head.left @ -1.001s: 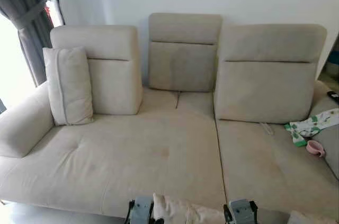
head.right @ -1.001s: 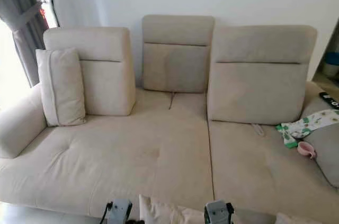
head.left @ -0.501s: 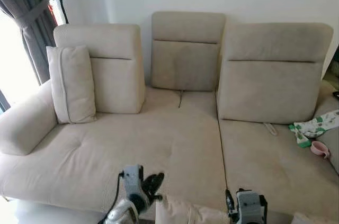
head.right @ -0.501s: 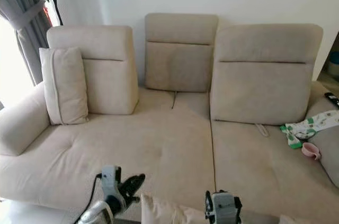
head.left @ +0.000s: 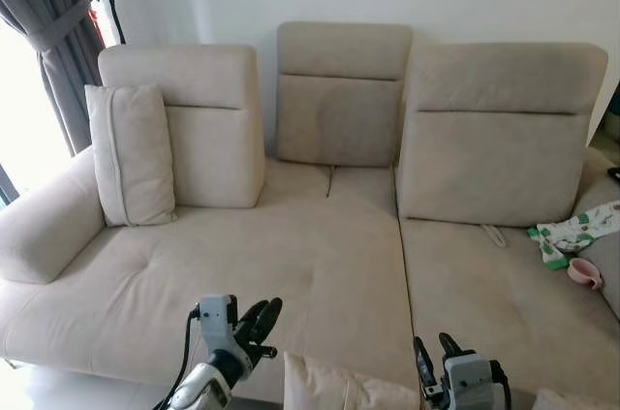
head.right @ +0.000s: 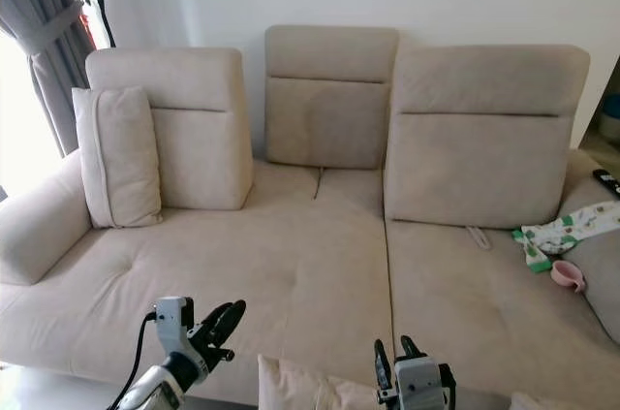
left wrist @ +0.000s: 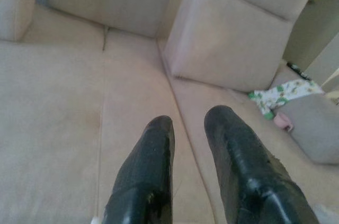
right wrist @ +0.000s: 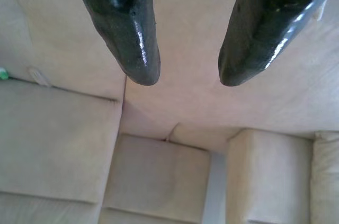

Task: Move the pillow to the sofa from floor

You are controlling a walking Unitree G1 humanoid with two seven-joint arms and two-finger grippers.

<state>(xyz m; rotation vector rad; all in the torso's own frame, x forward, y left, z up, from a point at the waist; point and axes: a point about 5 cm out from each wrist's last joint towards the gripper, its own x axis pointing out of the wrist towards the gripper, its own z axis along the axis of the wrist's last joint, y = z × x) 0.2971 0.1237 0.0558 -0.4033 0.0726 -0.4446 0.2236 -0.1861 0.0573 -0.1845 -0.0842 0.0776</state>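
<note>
Over the sofa's (head.left: 291, 265) front edge, left gripper (head.left: 260, 318) hovering with fingers parted and holding nothing, pillow (head.left: 339, 389) lying at the front edge between both grippers, right gripper (head.left: 436, 352) pointing toward the backrests, fingers spread and gripping nothing.

Left tool (head.left: 263, 311): two long, glossy black fingers (left wrist: 145, 181) (tapered, rounded tips) on a silver-grey wrist block, with a thin black cable trailing along the arm. Right tool (head.left: 434, 350): matching black fingers on a grey block.
</note>
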